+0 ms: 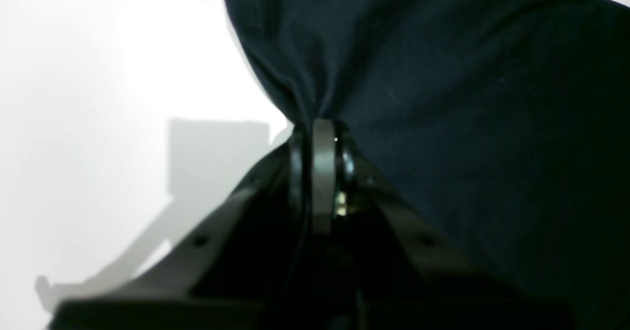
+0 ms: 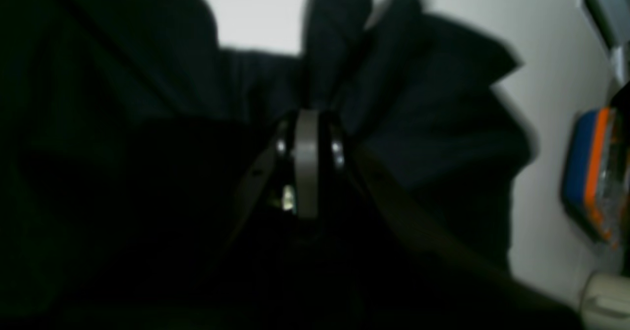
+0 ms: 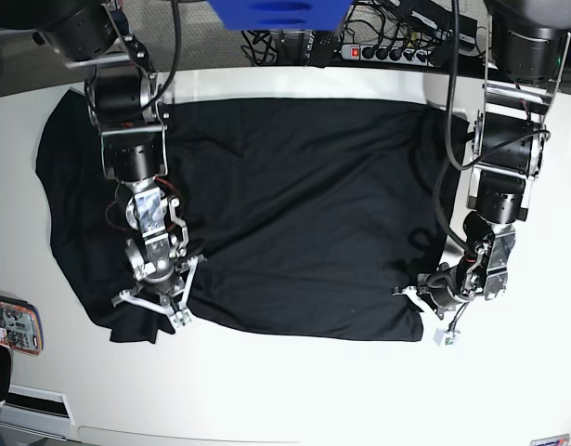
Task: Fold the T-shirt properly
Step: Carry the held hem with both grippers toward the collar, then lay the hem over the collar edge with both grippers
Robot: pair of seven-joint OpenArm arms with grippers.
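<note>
The black T-shirt [image 3: 294, 204] lies spread and wrinkled over the white table [image 3: 294, 390]. My right gripper [image 3: 155, 316] is at its near left corner. In the right wrist view the gripper [image 2: 307, 116] is shut on a bunched fold of the T-shirt [image 2: 433, 113]. My left gripper [image 3: 413, 295] is at the near right corner. In the left wrist view it [image 1: 320, 123] is shut on a pinch of the T-shirt [image 1: 467, 99], which hangs gathered from the tips. No label shows.
An orange and blue object [image 3: 11, 325] lies at the table's near left edge and also shows in the right wrist view [image 2: 590, 172]. A power strip [image 3: 378, 48] and cables run behind the far edge. A blue thing [image 3: 276, 14] stands at the back.
</note>
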